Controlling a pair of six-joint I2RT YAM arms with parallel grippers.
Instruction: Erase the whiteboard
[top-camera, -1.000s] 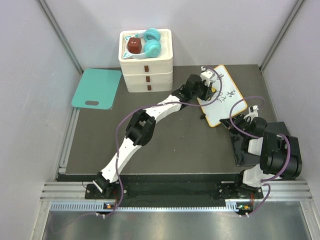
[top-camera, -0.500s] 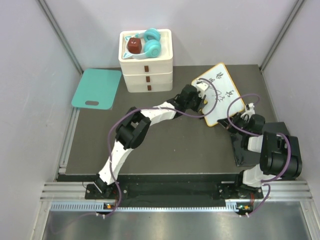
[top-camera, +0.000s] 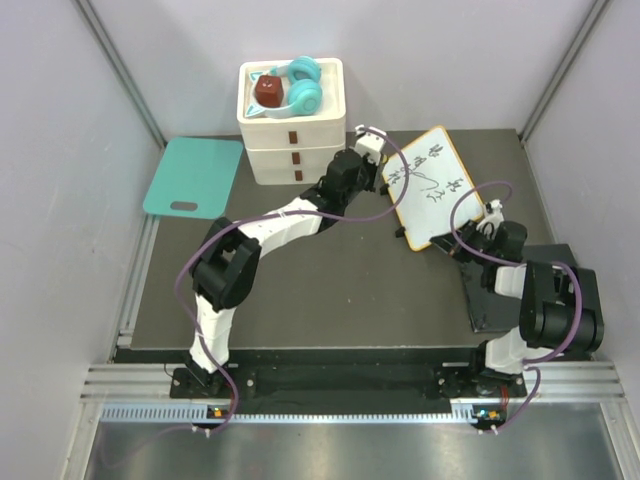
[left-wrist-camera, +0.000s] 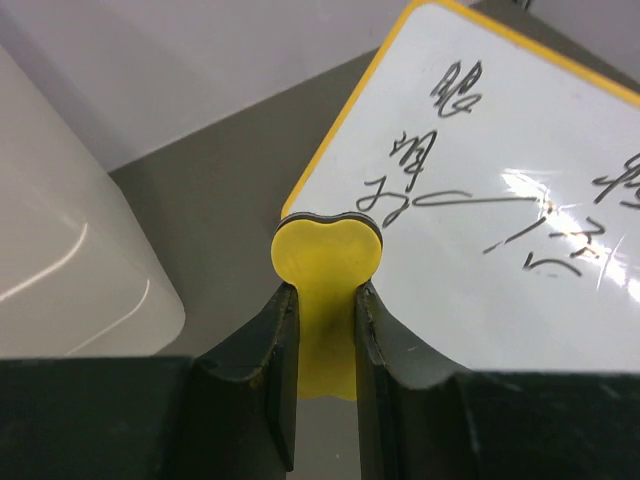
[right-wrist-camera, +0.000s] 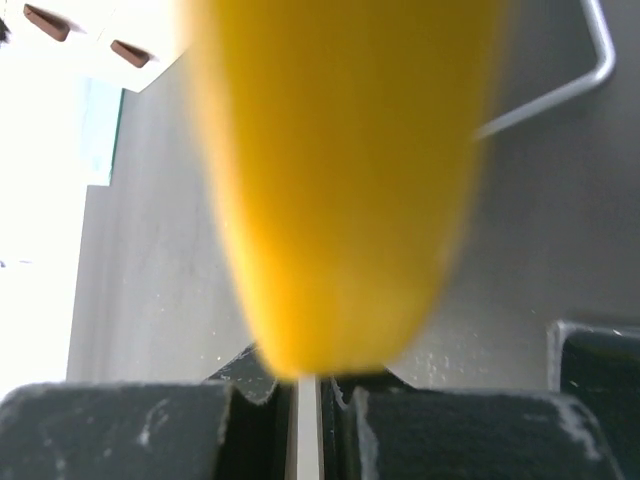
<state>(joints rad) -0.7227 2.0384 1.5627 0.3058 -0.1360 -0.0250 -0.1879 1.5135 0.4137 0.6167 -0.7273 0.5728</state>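
Whiteboard (top-camera: 432, 190) at the back right of the counter (top-camera: 300, 290), set diagonally, black handwriting across its face.
Right claw (top-camera: 481, 228) is pinched onto the board's near orange-yellow rim. Left claw (left-wrist-camera: 322, 292) is clamped on a yellow eraser (left-wrist-camera: 325, 248), whose tip sits at the board's left edge beside the scribbles; contact can't be judged. White drawer stack (top-camera: 292, 150) just left of that arm.

robot lab cell, plain white panel walls (top-camera: 60, 150), aluminium rails (top-camera: 340, 385), dark mat (top-camera: 330, 290)
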